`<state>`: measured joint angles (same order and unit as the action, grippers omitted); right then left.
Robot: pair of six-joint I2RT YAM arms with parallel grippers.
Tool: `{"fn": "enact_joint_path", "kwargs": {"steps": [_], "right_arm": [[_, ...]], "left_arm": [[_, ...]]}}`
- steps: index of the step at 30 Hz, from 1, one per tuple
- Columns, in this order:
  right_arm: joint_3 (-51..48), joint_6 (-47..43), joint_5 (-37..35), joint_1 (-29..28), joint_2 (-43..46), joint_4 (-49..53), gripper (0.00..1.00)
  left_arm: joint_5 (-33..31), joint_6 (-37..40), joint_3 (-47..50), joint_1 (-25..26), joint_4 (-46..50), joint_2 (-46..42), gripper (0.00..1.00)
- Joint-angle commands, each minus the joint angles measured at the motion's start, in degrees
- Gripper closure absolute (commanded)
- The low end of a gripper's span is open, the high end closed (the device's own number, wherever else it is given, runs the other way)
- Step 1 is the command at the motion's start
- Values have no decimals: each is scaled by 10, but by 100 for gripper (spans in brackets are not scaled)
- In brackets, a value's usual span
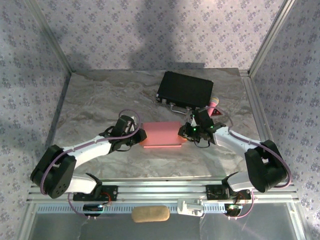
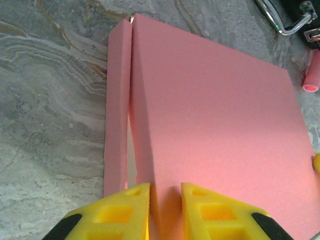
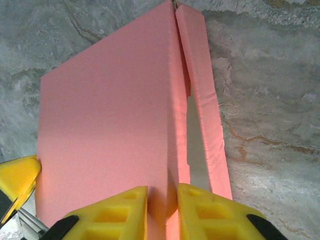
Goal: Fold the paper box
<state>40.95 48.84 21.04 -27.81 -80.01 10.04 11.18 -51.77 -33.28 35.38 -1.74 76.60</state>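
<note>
The paper box (image 1: 161, 135) was found at the middle of the table (image 1: 95, 105), largely closed. At its ends were the part-open left pincer (image 2: 165, 192) and right pincer (image 3: 163, 194); a side flap (image 2: 117, 110) was seen gaping, judged not yet tucked.

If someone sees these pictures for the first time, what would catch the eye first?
The salmon-pink paper box lies flat in the middle of the marble-patterned table. The left gripper and the right gripper are each at one end of it, still part open. Behind it, at the far side, sits a black case.
</note>
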Motion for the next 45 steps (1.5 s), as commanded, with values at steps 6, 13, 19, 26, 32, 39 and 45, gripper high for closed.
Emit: {"fn": "enact_joint_path", "kwargs": {"steps": [6,13,19,26,32,39,45], "right_arm": [[-7,-14,-20,-16,-23,-3,85],[10,-41,-76,-35,-27,39,86],[29,-54,-108,-49,-26,67,87],[38,-61,-121,-56,-30,77,87],[41,-59,-121,-61,-39,74,88],[43,-61,-122,-63,-37,80,88],[49,-70,-125,-61,-35,92,87]], "left_arm": [[-1,5,11,11,-14,14,86],[-32,32,-1,14,39,13,88],[-62,45,-17,19,84,-17,70],[-108,63,-25,17,143,-99,43],[-25,64,-9,6,34,-38,45],[-26,60,-11,6,19,38,66],[-32,45,18,7,-18,52,80]]}}
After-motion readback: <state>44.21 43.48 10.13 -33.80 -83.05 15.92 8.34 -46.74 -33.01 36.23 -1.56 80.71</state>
